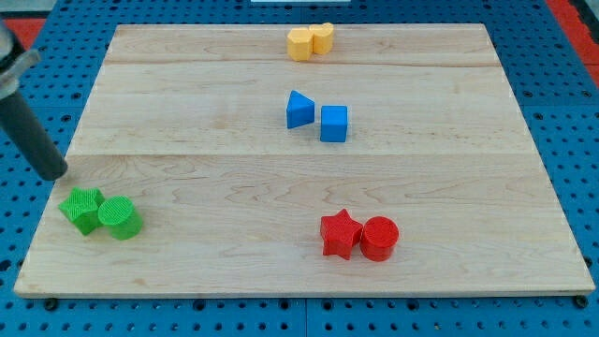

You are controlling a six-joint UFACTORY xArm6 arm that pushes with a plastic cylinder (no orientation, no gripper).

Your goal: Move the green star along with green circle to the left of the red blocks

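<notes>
The green star (82, 208) and the green circle (121, 218) lie touching at the board's lower left, star on the left. The red star (340, 233) and red circle (379, 238) sit side by side at the lower middle-right, far from the green pair. My tip (54, 173) is at the board's left edge, just above and left of the green star, with a small gap between them. The dark rod rises toward the view's top left corner.
A blue triangle (299, 109) and blue cube (333, 124) sit at the board's centre. Two yellow blocks (310, 41) lie touching at the top edge. The wooden board (449, 168) rests on a blue pegboard.
</notes>
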